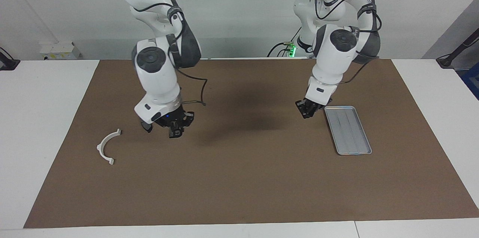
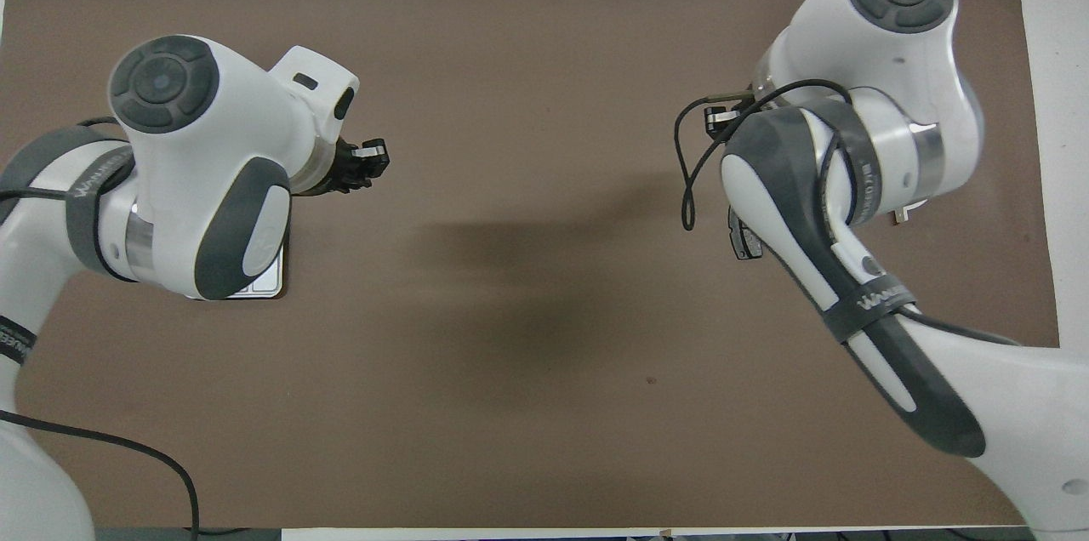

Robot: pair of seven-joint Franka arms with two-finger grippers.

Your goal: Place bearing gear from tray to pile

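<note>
The silver-grey tray (image 1: 348,130) lies toward the left arm's end of the table, and its ribbed floor shows bare. In the overhead view only its corner (image 2: 270,289) shows under the left arm. No bearing gear is in view. My left gripper (image 1: 308,111) hangs well above the table beside the tray's end nearer the robots; it also shows in the overhead view (image 2: 371,156). The white half-ring bracket (image 1: 106,146) lies toward the right arm's end. A dark curved part (image 1: 146,127), likely a brake pad, is in my right gripper, and also shows from above (image 2: 741,236). My right gripper (image 1: 177,127) holds that part well above the table.
A brown mat (image 1: 247,178) covers most of the white table. A dark shadow falls on the mat's middle. The right arm hides most of the bracket from above; only a tip (image 2: 898,216) shows.
</note>
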